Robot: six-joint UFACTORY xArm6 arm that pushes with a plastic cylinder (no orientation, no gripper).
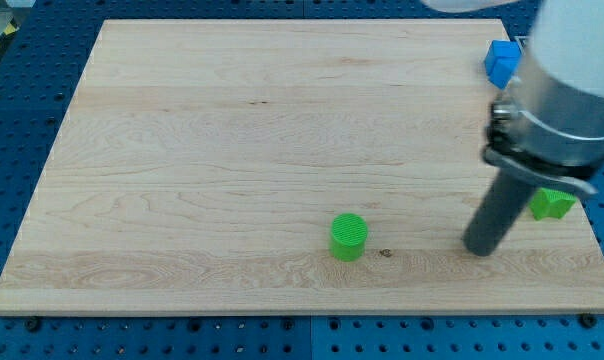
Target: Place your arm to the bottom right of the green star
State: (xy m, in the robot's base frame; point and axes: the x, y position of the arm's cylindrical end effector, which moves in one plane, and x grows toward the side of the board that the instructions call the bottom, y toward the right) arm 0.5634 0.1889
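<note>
The green star lies near the board's right edge, partly hidden behind my arm. My tip rests on the board to the lower left of the star, a short gap away. A green cylinder stands at the view's bottom middle, well to the left of my tip. A blue block sits at the view's top right, partly hidden by the arm; its shape is unclear.
The wooden board lies on a blue perforated table. The arm's large grey and white body covers the board's top right part. The board's right edge runs just past the star.
</note>
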